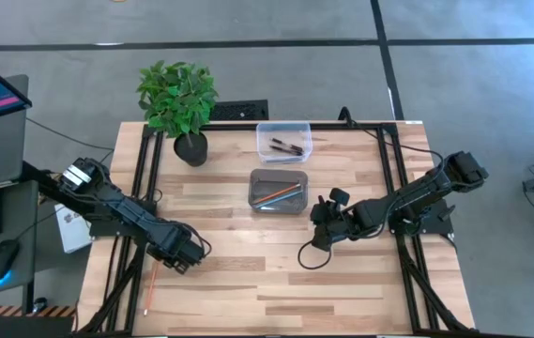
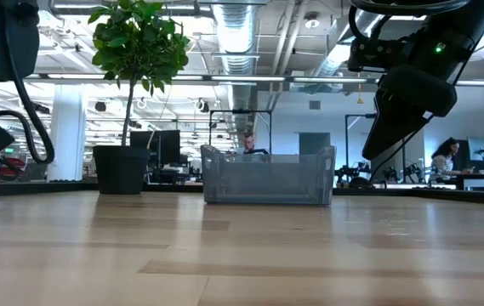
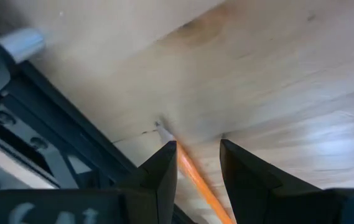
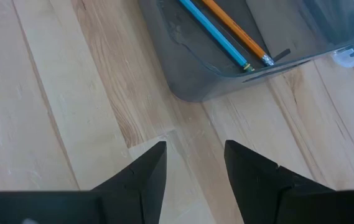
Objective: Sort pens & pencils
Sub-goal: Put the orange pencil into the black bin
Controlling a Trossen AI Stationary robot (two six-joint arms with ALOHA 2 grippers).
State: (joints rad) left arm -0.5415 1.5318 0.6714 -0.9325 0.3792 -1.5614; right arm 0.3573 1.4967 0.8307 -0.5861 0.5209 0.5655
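An orange pencil (image 1: 151, 285) lies flat on the table by its left near edge. My left gripper (image 1: 175, 257) is open and low over it. In the left wrist view the orange pencil (image 3: 196, 179) runs between the fingers, close to one finger (image 3: 164, 163). A grey bin (image 1: 279, 191) holds an orange and a light blue pencil (image 4: 219, 34). A clear bin (image 1: 283, 141) behind it holds black pens (image 1: 285, 145). My right gripper (image 4: 195, 163) is open above bare wood, just on the near side of the grey bin (image 4: 226, 74). My left gripper stands astride the orange pencil from above, near its pale end (image 3: 162, 128). The pencil lies on the table along the inner edge of one finger. I cannot tell whether that finger touches it.
A potted plant (image 1: 180, 103) stands at the table's far left corner. A black frame rail (image 3: 52, 124) runs along the table's left edge, close to my left gripper. Bare wood lies in the near middle of the table (image 1: 276, 291). People sit in the room beyond.
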